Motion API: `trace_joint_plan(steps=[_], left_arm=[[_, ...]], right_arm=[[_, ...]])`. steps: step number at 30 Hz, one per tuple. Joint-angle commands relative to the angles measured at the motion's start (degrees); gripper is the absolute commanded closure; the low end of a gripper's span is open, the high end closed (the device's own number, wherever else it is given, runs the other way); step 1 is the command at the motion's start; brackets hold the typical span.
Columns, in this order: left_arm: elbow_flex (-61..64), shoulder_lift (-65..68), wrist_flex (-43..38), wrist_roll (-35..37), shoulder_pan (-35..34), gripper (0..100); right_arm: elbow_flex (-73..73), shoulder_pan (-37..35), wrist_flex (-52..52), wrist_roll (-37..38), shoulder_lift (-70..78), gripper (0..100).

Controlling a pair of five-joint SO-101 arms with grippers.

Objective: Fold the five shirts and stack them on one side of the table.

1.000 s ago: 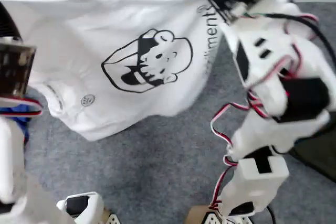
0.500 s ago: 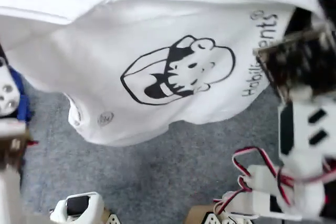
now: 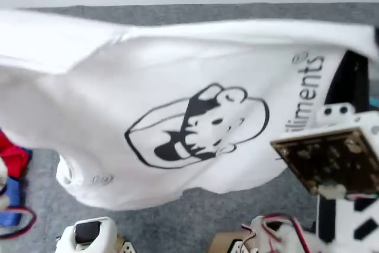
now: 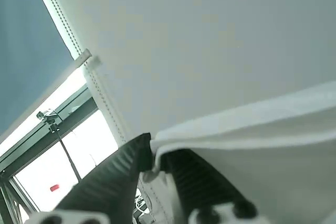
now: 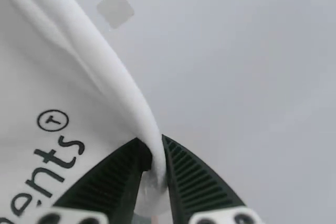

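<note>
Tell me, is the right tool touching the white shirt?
Touching. The right wrist view shows the right tool pinching a fold of the white shirt.

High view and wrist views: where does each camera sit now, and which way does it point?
High view: fixed above the table, looking down at the white shirt held spread; the right arm shows at lower right.
Left wrist view: on the left wrist, tilted up toward a window; left gripper pinches the shirt's edge.
Right wrist view: on the right wrist, facing a plain pale surface; right gripper pinches the shirt beside its lettering.
Shared: all three show the white shirt.
</note>
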Motion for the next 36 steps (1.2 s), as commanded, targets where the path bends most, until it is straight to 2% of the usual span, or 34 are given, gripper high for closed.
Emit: trace_joint_plan(steps=[1, 8, 12, 16, 20, 29, 36], left_arm=[[-1.89, 0.26, 5.36, 0.18, -0.35, 100], [0.57, 1.32, 14.24, 0.18, 0.09, 100], [9.19, 3.52, 15.38, 0.35, 0.09, 100], [20.53, 6.42, 14.86, 0.35, 0.18, 100], [30.90, 9.93, 9.23, 0.44, 0.18, 100], [48.13, 19.08, -10.11, 0.44, 3.69, 100], [49.63, 31.12, -21.98, 0.44, 3.52, 100]], right_arm=[[14.24, 1.36, 2.24, -1.93, -8.04, 98.7], [37.54, 1.01, 1.98, -7.47, -19.03, 98.4], [48.53, 0.92, 0.92, -9.67, -19.91, 98.4], [61.19, 0.84, -6.20, -10.99, -20.00, 98.4], [75.52, -1.01, -16.84, -10.81, -20.00, 98.4], [102.07, -5.05, -46.37, -9.85, -19.12, 98.4], [103.12, -4.26, -63.25, -7.56, -6.81, 98.4]])
